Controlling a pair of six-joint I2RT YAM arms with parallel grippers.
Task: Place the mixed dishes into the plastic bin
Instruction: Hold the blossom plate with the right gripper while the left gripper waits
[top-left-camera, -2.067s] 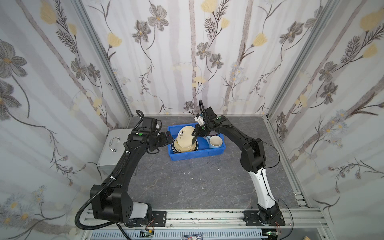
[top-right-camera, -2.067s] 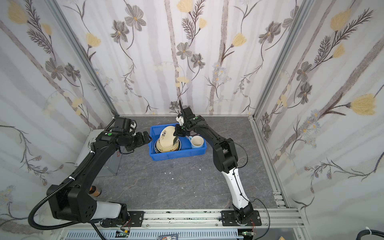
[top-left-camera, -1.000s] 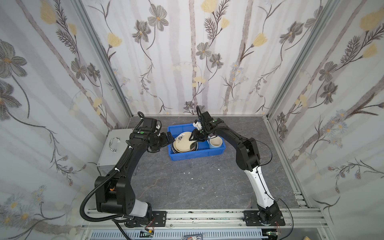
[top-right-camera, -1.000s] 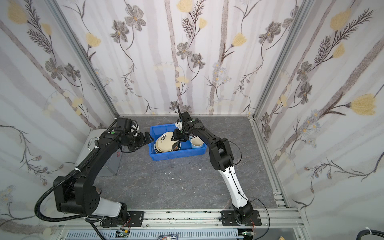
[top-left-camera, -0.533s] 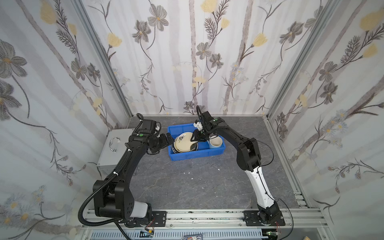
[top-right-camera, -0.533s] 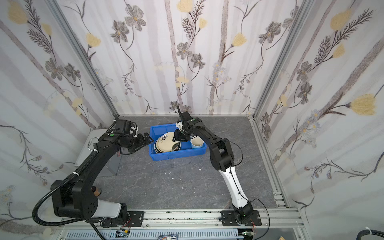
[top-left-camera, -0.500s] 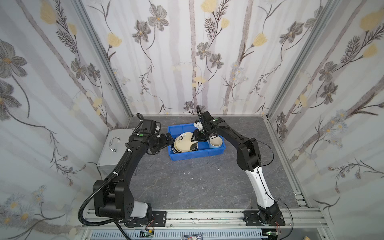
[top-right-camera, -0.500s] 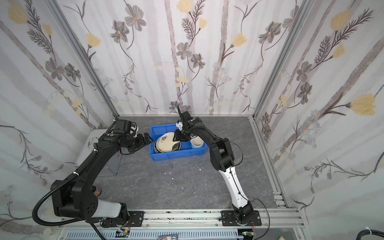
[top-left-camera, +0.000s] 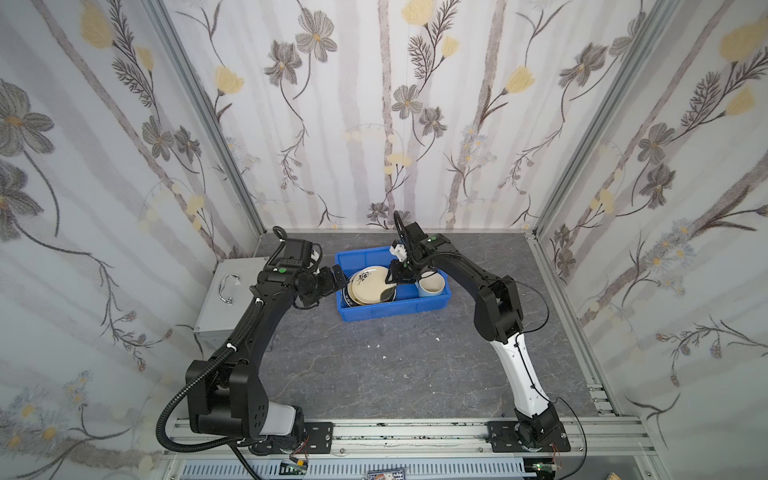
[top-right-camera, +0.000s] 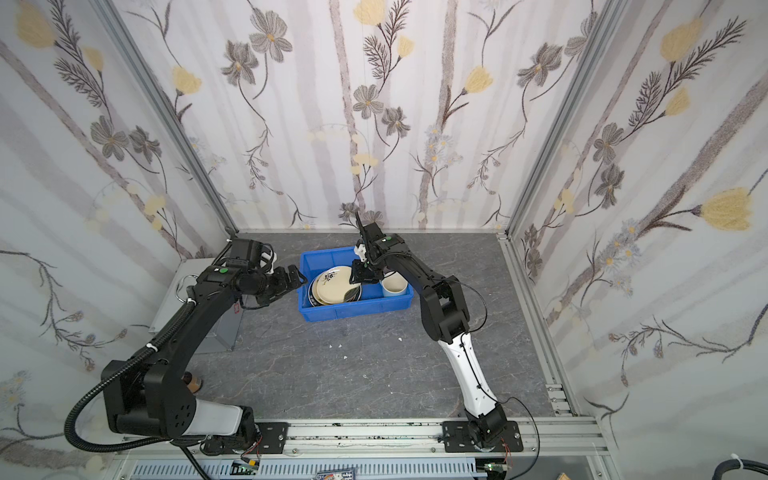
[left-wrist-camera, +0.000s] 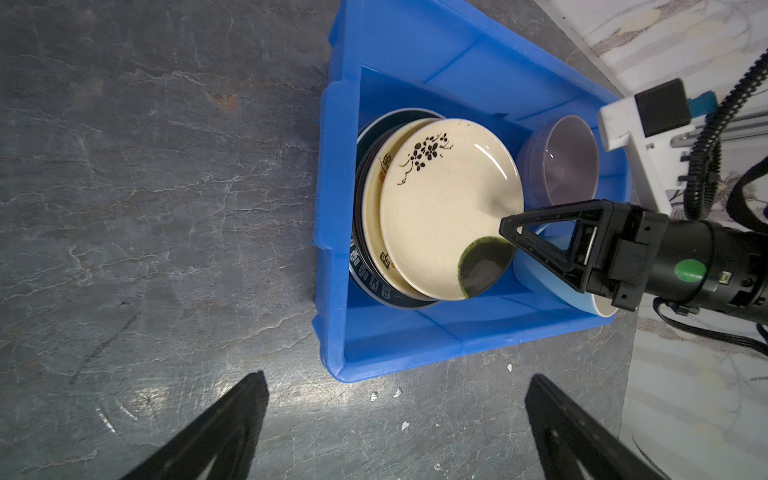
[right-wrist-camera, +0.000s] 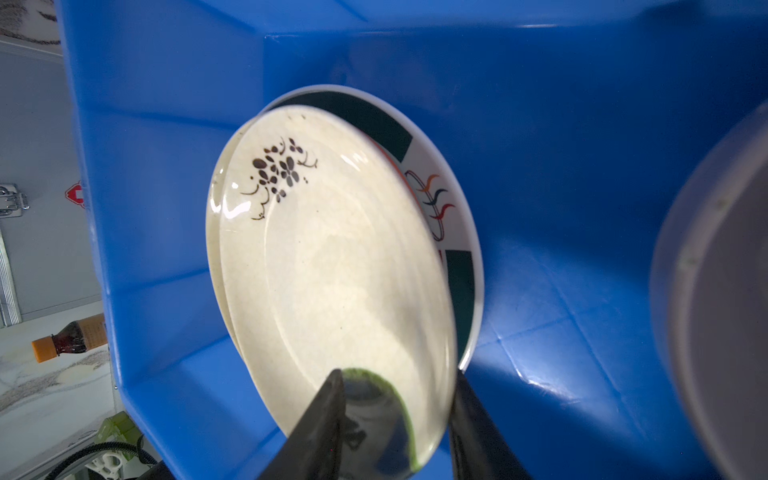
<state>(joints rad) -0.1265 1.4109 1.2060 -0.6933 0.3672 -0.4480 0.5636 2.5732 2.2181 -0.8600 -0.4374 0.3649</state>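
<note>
off the bin's left end, left gripper (left-wrist-camera: 397, 378) is hovering over the grey tabletop (top-left-camera: 374, 374), jaws standing fully apart, holding nothing. blue plastic bin (left-wrist-camera: 415, 336) is sitting toward the back wall. inside it, cream-flowered plate (left-wrist-camera: 440, 199) is leaning tilted on the plate stack (left-wrist-camera: 368, 266). right gripper (right-wrist-camera: 399, 374) is reaching in from the far side, jaws partly closed, loose around that plate's rim at its dark green patch. pale blue mug (top-left-camera: 431, 286) is standing beside the stack and lilac bowl (left-wrist-camera: 561, 158) is sitting behind it, both in the bin.
</note>
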